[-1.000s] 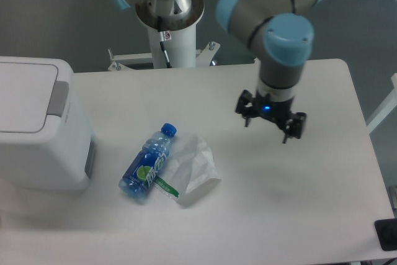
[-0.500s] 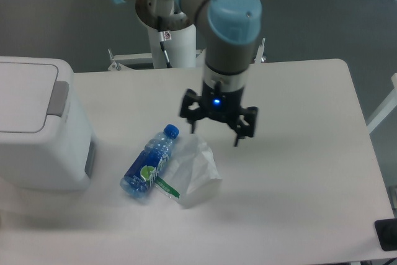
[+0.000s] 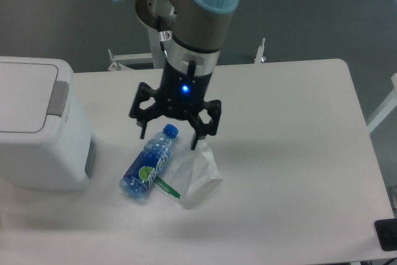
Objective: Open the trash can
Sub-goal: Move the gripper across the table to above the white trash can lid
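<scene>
While you watch the arm, notice that the gripper (image 3: pixel 172 133) has travelled a long way toward the bin (image 3: pixel 37 131) — one second ago it hung far from the bin, over the other half of the table (image 3: pixel 291 153), and half a second ago it was about midway. Now it hangs high above the cap end of the bottle (image 3: pixel 147 163). Its fingers are spread apart and hold nothing, the same as in the earlier pictures.

The bin has not moved. It stands at the table's edge, its lid (image 3: pixel 22 94) flat and closed, and the grey tab (image 3: pixel 59 98) sits on the lid's edge that faces the gripper. The bottle and the crumpled bag (image 3: pixel 193 172) beside it lie between the bin and the table's middle, also unmoved.

For the task this means, in my judgement, that you are in the approach only — the gripper is nearer but well apart from the tab, and no contact with the lid is made yet. The path passes over the bottle, so keep enough height there.
</scene>
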